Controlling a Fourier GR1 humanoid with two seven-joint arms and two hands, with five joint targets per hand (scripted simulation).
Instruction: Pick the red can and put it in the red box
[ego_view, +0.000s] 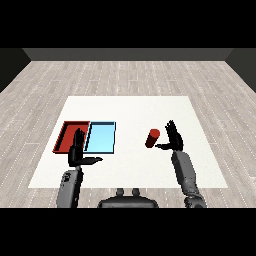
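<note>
Standing on the white table (130, 165), red can (152, 138) just beside spread right hand (173, 139); left hand (76, 150) spread too.

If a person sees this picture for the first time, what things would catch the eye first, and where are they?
First, the small red cylindrical can on the white table, right of centre, with the black right robot hand open just beside it, fingers straight. Next, the flat red tray and the flat light blue tray, side by side at the table's left. The black left robot hand, also open, is in front of them.
</note>
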